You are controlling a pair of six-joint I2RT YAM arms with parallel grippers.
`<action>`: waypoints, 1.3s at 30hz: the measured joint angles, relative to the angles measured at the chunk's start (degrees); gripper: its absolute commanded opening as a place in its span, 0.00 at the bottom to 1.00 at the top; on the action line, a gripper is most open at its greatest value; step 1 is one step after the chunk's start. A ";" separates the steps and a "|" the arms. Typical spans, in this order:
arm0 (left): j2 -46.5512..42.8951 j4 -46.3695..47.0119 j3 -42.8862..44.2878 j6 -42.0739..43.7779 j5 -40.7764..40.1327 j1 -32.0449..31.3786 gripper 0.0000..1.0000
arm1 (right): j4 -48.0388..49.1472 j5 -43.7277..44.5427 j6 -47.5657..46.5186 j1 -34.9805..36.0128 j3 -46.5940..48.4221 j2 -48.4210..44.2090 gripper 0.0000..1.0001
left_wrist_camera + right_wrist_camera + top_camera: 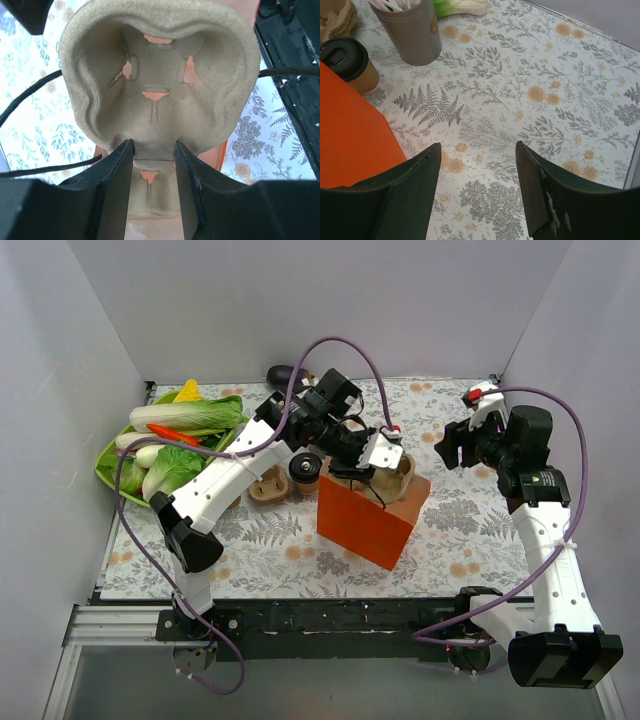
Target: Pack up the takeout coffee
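As the tray (155, 75) is pinched over the bag (365, 525) by the left gripper (154, 146), the right gripper (477, 147) is held open, empty; the coffee (346, 59) is likely packed after lowering.

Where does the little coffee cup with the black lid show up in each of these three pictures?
Top external: the coffee cup stands just left of the orange bag, mid-table.
Left wrist: not in it; the pulp tray fills the view.
Right wrist: upper left, beside the bag.
Shared landmark: the orange bag, seen in all three.
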 measured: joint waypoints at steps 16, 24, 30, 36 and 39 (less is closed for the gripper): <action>2.91 -5.57 8.02 -2.43 -11.34 -1.29 0.00 | -3.41 -10.16 -1.99 0.00 -1.77 -3.15 0.68; 3.13 -5.66 8.79 -6.58 -13.57 -1.29 0.00 | -4.52 -13.42 -1.99 0.00 -2.78 -3.72 0.68; 5.77 -5.49 11.37 -13.27 -16.79 -1.29 0.00 | -4.52 -13.75 -1.97 0.00 -2.78 -3.80 0.68; 8.02 -5.49 10.16 -16.26 -20.90 -1.29 0.00 | -4.52 -14.08 -1.81 0.00 -2.80 -3.82 0.68; 8.02 -5.64 9.11 -16.17 -22.03 -1.29 0.00 | -4.50 -14.51 -1.53 0.00 -2.80 -3.82 0.68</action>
